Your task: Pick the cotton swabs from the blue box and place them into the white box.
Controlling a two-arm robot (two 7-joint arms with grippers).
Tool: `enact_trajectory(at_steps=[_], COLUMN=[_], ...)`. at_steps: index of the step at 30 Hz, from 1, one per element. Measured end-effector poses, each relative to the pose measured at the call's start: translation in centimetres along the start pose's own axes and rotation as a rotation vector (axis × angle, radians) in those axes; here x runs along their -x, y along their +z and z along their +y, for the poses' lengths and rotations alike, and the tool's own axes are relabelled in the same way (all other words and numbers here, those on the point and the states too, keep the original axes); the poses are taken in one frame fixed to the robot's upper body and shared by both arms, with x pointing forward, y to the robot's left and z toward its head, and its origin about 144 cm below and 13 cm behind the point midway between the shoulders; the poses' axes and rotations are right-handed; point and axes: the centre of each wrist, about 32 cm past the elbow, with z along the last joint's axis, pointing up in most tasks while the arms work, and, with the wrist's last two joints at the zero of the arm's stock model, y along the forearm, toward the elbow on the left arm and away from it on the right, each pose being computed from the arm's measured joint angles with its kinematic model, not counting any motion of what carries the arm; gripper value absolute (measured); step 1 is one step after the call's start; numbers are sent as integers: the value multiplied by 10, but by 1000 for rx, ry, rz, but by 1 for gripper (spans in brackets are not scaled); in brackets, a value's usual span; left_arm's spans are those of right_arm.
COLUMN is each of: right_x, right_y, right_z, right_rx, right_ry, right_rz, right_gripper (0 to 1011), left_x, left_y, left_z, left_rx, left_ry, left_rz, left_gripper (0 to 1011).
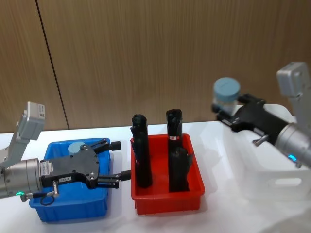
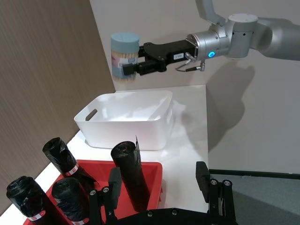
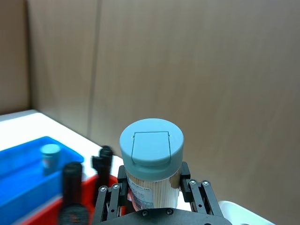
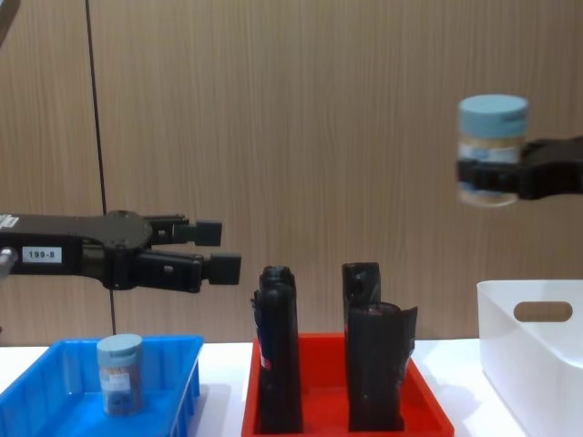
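My right gripper [image 1: 224, 114] is shut on a cotton swab jar [image 1: 226, 94] with a pale blue lid. It holds the jar [image 4: 492, 150] high in the air, about over the left edge of the white box [image 4: 528, 364]. In the right wrist view the jar [image 3: 151, 159] stands upright between the fingers. A second jar [image 1: 75, 147] stands in the blue box [image 1: 73, 209] at its far side. My left gripper [image 1: 120, 160] hovers open over the blue box's right part, holding nothing, well above that jar [image 4: 119, 373].
A red tray [image 1: 167, 201] with several tall black rolls [image 1: 141, 150] stands between the blue box and the white box [image 1: 277, 180]. A wooden wall runs close behind the white table [image 1: 214, 141].
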Motion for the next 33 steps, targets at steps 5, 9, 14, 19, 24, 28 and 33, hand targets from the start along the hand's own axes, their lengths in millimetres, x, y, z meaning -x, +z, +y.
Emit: enact_trajectory(at_steps=[5, 9, 14, 19, 24, 28, 33], right_x=[-20, -33, -49, -59, -66, -70, -72], right_y=[-2, -6, -14, -21, -29, -37, -44], right_z=[-5, -6, -6, -5, -3, -1, 1], right_rx=[22, 48, 93, 131, 171, 205, 235], right_ry=[-77, -119, -166, -190, -208, -213, -210], right_rz=[-18, -30, -38, -35, -26, -17, -5], right_gripper=[629, 629, 629, 629, 629, 629, 629], left_x=[0, 0, 0, 0, 0, 0, 0], left_y=[0, 0, 0, 0, 0, 0, 0], left_z=[0, 0, 0, 0, 0, 0, 0], left_rx=[0, 0, 0, 0, 0, 0, 0], left_ry=[0, 0, 0, 0, 0, 0, 0], left_rz=[0, 0, 0, 0, 0, 0, 0], left_gripper=[1004, 1004, 1004, 1004, 1004, 1004, 1004])
